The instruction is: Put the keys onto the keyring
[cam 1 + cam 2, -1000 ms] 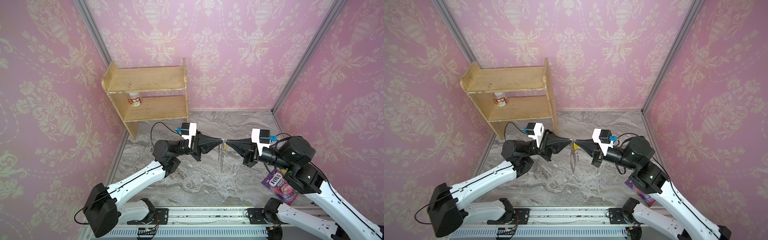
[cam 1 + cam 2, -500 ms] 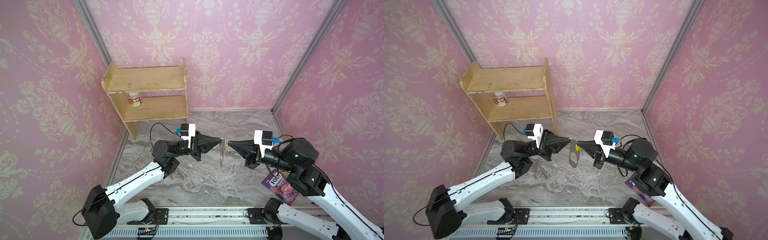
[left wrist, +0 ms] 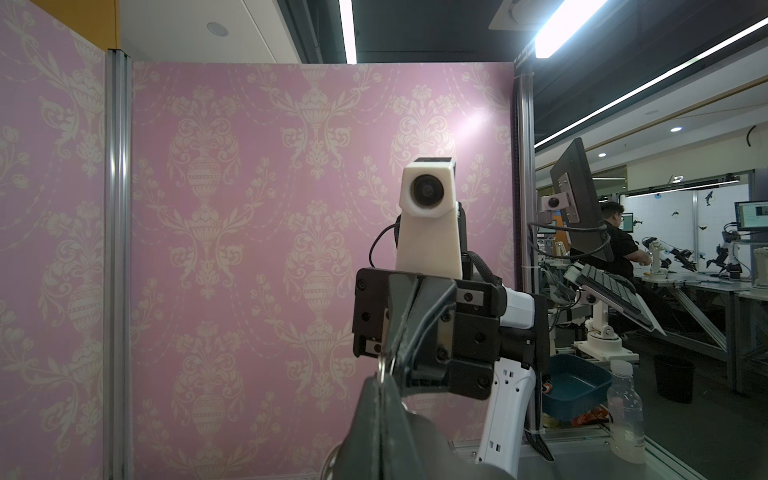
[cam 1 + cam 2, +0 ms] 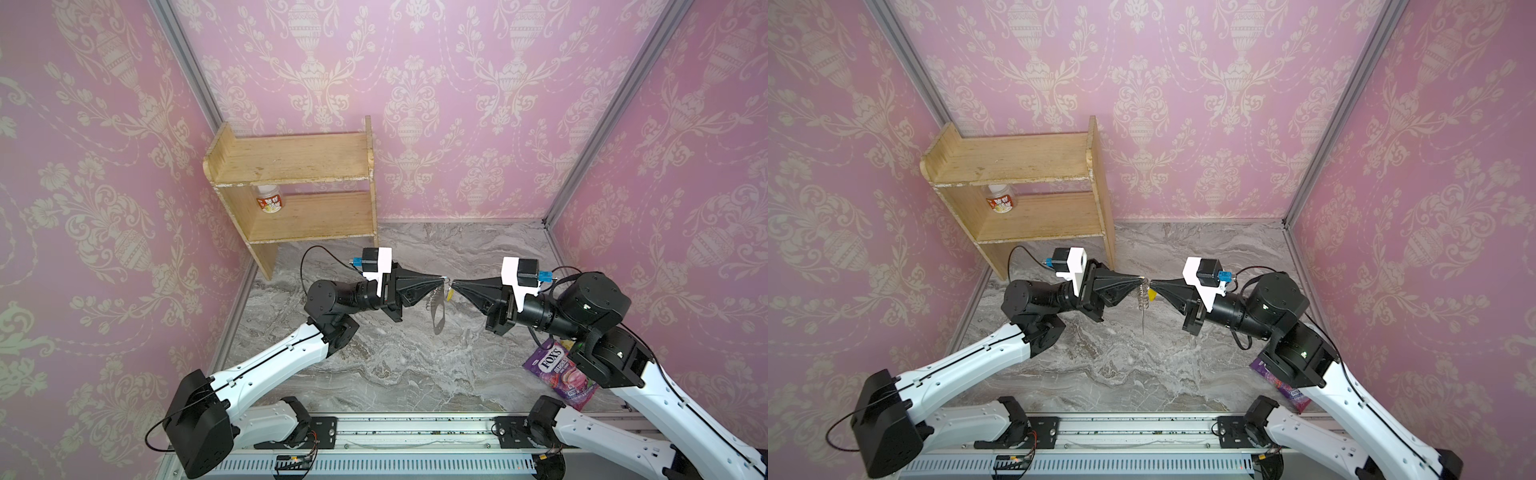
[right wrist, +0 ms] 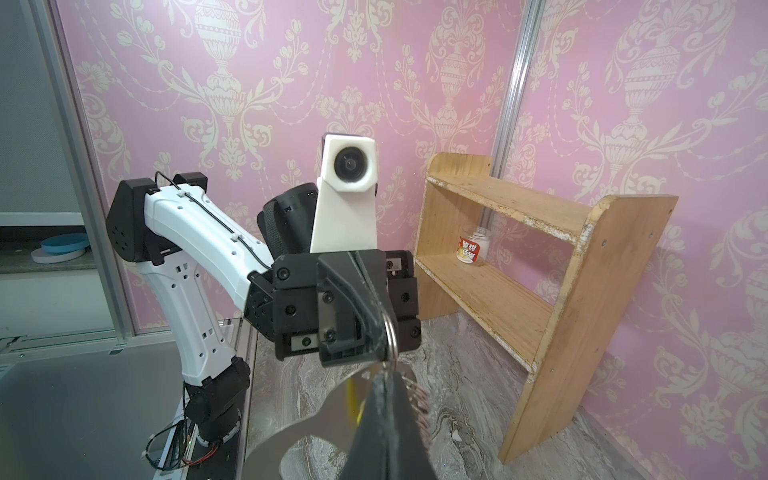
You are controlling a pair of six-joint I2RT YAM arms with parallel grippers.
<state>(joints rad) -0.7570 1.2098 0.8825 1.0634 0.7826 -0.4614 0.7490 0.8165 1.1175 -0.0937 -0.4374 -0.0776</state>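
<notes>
While fingers (image 4: pixel 420 282) face tip-to-tip midair, the keyring (image 4: pixel 437 311) dangles.

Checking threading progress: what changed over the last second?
The flat grey keyring fob hanging between the tips has twisted: edge-on a second ago in a top view, now partly face-on. The right arm eased back slightly, then returned. Unchanged: left gripper and right gripper shut, tip to tip at the metal ring; yellow plastic key tag under the right tip; purple sweets packet.

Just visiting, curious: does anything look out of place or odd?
Only the purple sweets packet: it lies crooked by the table's front edge, partly under the right arm. The wooden shelf's edges look chipped.
</notes>
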